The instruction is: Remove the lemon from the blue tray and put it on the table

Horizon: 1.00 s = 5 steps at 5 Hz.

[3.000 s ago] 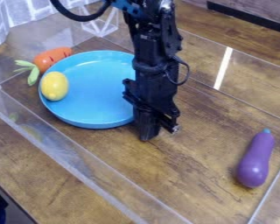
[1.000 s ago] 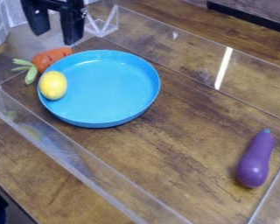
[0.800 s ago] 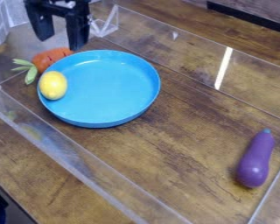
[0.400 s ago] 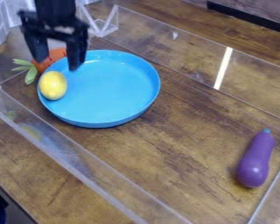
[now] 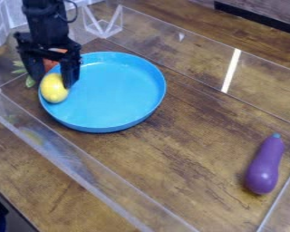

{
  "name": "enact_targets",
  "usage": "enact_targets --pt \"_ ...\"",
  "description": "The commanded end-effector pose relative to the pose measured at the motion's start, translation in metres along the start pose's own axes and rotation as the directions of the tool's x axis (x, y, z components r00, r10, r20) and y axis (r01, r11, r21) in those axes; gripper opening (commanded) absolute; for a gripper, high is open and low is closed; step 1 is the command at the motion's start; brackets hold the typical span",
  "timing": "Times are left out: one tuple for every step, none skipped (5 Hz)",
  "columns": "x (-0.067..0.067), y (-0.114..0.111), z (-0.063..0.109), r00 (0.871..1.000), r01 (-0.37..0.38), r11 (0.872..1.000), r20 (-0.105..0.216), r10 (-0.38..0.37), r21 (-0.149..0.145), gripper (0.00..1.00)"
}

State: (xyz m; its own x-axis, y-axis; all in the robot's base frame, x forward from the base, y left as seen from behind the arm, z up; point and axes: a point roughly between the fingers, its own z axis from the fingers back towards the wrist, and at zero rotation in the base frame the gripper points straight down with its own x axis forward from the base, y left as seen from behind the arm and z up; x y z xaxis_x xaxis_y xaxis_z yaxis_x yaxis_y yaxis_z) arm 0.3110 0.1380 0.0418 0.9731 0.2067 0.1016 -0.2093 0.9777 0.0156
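Observation:
The lemon (image 5: pixel 53 89) is a small yellow fruit lying at the left edge of the blue tray (image 5: pixel 117 93), a large round bright-blue dish on the dark wooden table (image 5: pixel 172 163). My gripper (image 5: pixel 50 69) points straight down just above the lemon. It is open, with one black finger on each side of the fruit's top. Nothing is held.
An orange carrot with green leaves (image 5: pixel 22 67) lies just left of the tray, partly hidden behind the gripper. A purple eggplant (image 5: pixel 265 164) lies at the right. Clear plastic walls (image 5: pixel 62 159) run along the table's front and left edges.
The gripper has come down and toward the lemon from above the carrot, staying open. Lemon, tray and eggplant have not moved.

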Motion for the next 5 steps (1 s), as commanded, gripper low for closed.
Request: enact_targets --pt "0.005 0.005 0.012 0.997 0.046 0.999 0.06 -0.046 0.005 1.0" --pt "0.001 -0.002 0.011 0.993 0.101 0.995 0.056 -0.101 -0.004 1.0" --pt "0.002 -0.011 -0.002 0.98 0.193 0.981 0.054 -0.192 -0.012 0.0" --pt "0.002 -0.021 -0.013 0.956 0.29 0.957 0.054 -0.288 -0.019 0.0" --pt "0.003 -0.038 -0.018 0.922 0.384 0.923 0.058 -0.382 -0.028 0.0"
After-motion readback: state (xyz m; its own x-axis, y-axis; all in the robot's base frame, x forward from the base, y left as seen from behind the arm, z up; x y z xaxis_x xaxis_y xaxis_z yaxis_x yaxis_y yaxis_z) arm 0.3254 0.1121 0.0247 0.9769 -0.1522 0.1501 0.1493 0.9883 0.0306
